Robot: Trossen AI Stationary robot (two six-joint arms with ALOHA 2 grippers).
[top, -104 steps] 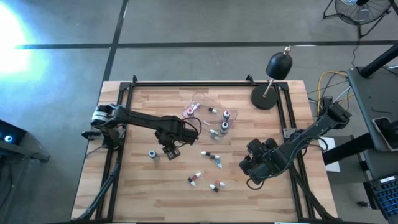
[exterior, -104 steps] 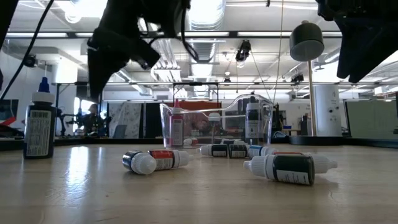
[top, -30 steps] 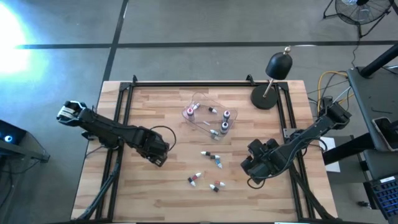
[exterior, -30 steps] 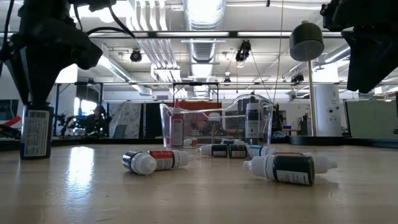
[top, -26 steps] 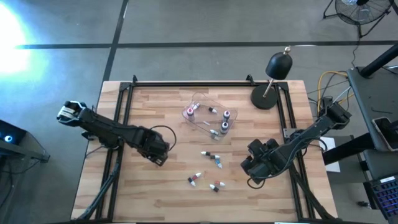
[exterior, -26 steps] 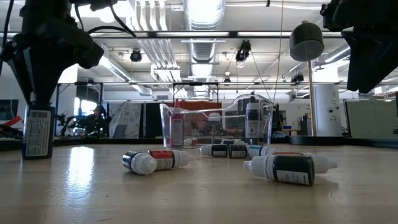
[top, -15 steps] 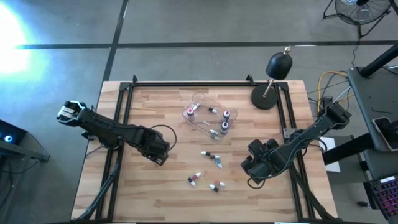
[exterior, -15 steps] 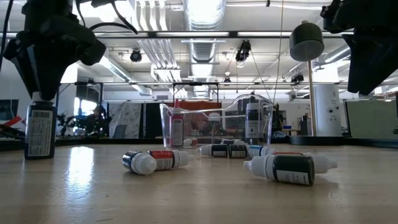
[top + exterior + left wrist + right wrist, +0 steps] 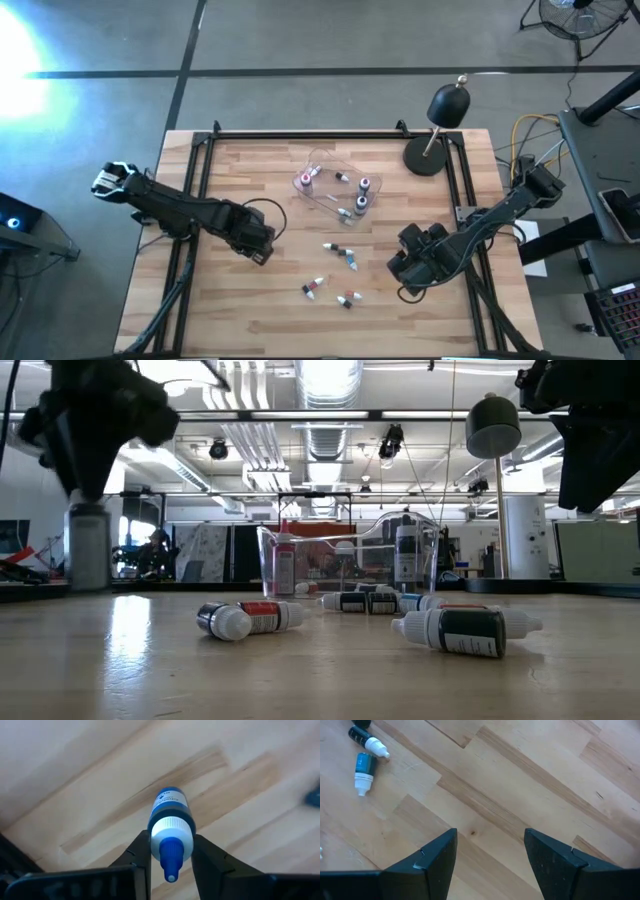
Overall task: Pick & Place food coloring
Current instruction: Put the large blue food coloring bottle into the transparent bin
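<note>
A clear plastic tray (image 9: 335, 186) sits toward the far middle of the wooden bench (image 9: 260, 310), with several food coloring bottles standing upright inside it: one with a pink cap (image 9: 305, 179) at its left end and others with pale caps (image 9: 363, 185) toward its right. In the low view the tray (image 9: 345, 560) shows these bottles through its wall.

Nearer the front, loose bottles lie on their sides on the bench: three just in front of the tray, and four more (image 9: 314, 288) and (image 9: 348, 299) closer to the front edge.

The left gripper (image 9: 256, 247) is over the left half of the bench, its jaws closed on an upright blue-capped bottle (image 9: 170, 827), gripped at the white collar; in the low view that bottle (image 9: 88, 547) hangs under the gripper.

The right gripper (image 9: 408, 272) hovers at the right side of the bench, jaws apart and holding nothing. A black desk lamp (image 9: 440, 125) stands at the far right corner.
</note>
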